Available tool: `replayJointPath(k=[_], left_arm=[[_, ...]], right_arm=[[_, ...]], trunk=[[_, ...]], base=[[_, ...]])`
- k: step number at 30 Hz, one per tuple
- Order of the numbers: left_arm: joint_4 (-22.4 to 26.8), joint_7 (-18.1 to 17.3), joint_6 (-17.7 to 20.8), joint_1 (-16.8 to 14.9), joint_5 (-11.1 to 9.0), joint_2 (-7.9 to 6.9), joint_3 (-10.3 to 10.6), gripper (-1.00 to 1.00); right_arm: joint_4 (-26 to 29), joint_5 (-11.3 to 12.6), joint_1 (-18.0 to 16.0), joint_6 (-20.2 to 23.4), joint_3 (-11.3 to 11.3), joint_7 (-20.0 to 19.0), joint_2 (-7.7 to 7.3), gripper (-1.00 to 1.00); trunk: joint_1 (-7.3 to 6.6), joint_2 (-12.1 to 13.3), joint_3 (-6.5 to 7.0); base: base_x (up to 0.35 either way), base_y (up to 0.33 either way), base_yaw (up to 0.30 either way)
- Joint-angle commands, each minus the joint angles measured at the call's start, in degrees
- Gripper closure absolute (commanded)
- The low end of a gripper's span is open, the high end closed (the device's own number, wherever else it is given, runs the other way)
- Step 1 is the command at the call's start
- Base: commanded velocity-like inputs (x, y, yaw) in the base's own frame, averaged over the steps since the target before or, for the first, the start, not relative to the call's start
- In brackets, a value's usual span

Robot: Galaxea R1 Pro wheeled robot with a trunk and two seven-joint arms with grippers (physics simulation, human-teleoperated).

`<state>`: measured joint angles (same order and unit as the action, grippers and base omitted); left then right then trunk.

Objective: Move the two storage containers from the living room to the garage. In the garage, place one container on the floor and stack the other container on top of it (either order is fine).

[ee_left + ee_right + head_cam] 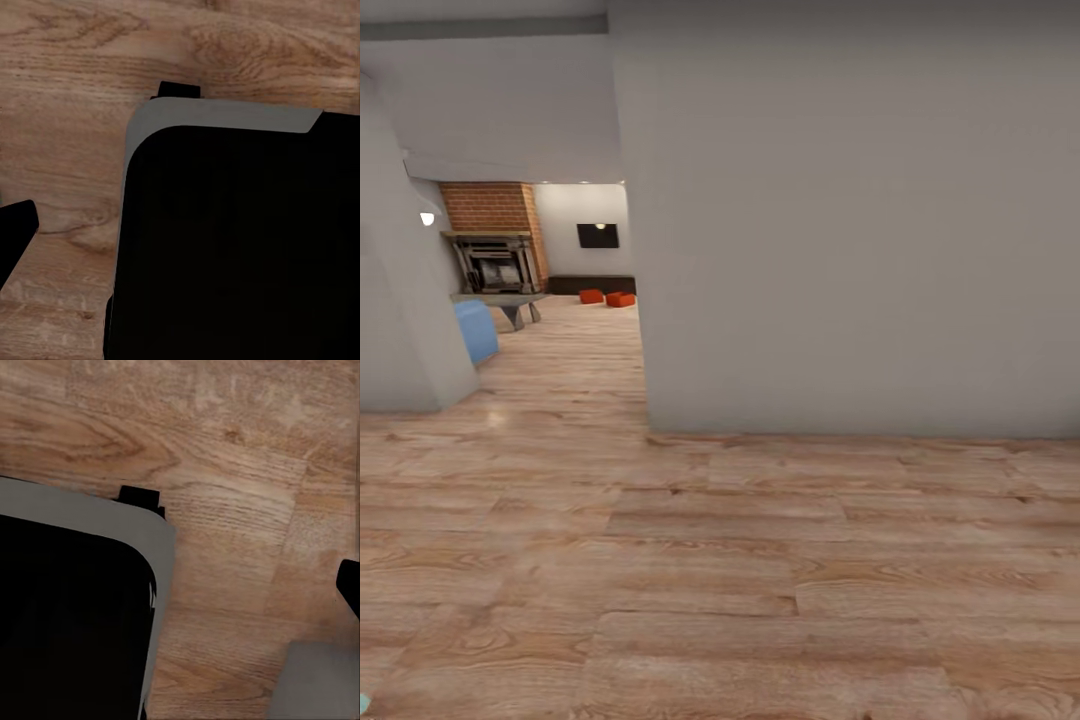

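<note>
Well, your two containers (606, 297) sit side by side on the far plank floor (760, 560) at 11 o'clock, past the grey wall (840, 220) that hides most of the room. Whether your grippers are open, I cannot tell.

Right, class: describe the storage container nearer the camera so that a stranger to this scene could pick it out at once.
Look down the wood plank floor past the big grey wall to the far room with the brick fireplace. Below the dark wall panel, two small orange-red storage containers sit on the floor. Yours is the right one, slightly lower in the head view than its twin.
</note>
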<state>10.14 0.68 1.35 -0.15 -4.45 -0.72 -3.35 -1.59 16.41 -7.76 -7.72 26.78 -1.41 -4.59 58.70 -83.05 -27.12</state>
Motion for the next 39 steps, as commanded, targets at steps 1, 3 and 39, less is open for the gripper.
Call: replayJointPath(k=[1, 3, 39], left_arm=[[0.0, 0.0, 0.1, 0.0, -0.5, 0.02, -0.2, -1.00], [0.0, 0.0, 0.1, 0.0, -0.5, 0.02, -0.2, -1.00], [0.0, 0.0, 0.1, 0.0, -0.5, 0.02, -0.2, -1.00]], right_arm=[[-0.2, 0.6, -0.1, -0.5, 0.5, -0.2, 0.02, -1.00], [-0.2, 0.7, -0.1, -0.7, 0.5, -0.1, 0.02, -1.00], [-0.2, -0.4, -0.1, -0.9, 1.4, -0.1, -0.37, -1.00]], trunk=[[0.03, 0.0, -0.06], [0.03, 0.0, -0.06], [0.03, 0.0, -0.06]], base=[[0.323, 0.000, 0.261], [0.323, 0.000, 0.264], [0.322, 0.000, 0.150]])
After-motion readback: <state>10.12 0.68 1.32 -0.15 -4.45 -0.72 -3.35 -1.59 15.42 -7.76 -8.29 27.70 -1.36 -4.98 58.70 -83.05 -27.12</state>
